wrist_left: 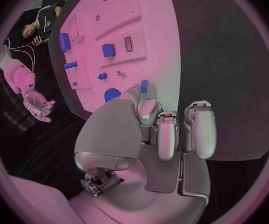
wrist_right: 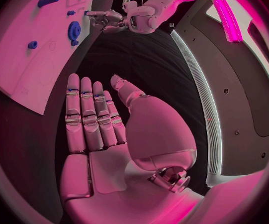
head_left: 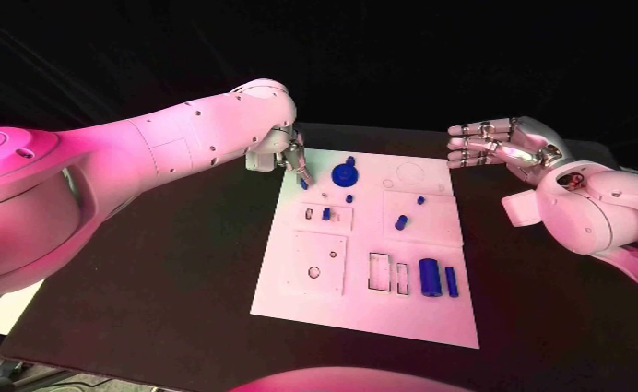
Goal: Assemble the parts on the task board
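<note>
My left hand pinches a small blue peg at the task board's far left corner, seemingly light, stiff and slippery, best gripped by its sides, while my right hand hovers open, empty.

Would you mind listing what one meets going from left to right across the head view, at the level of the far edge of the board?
Left arm → left hand, holding a small blue part → blue gear on the task board → right hand.
</note>
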